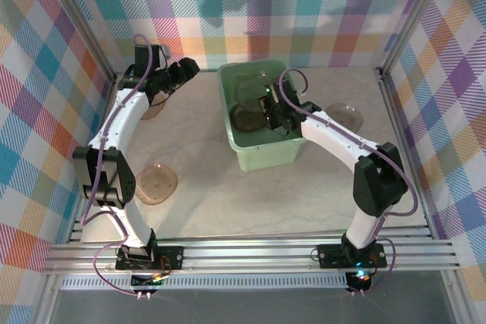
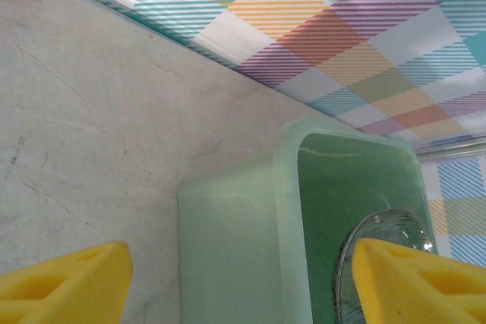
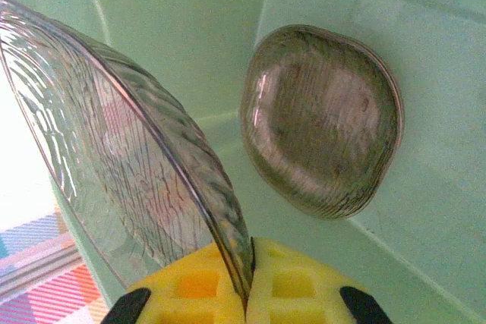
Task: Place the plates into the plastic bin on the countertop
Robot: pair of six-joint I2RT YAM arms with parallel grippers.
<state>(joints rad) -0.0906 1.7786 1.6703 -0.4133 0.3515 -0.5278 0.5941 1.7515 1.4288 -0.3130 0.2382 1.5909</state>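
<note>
Pinching a smoky-brown plate (image 3: 129, 157) by its rim, the right gripper (image 3: 247, 282) sits clamped inside the mint-green plastic bin (image 1: 266, 158) at the far edge of the countertop (image 1: 213, 202), where another plate (image 3: 323, 119) lies. The left gripper (image 1: 184, 68) hangs wide open, empty, near the far-left corner.

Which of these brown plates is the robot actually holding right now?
The plate standing on edge in the right gripper, pinched by its rim inside the green bin; the other plates lie loose.

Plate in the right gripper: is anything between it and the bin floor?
Nothing visible blocks it. The right gripper holds the plate by its rim, inside the bin; another plate lies farther in, apart from it.
</note>
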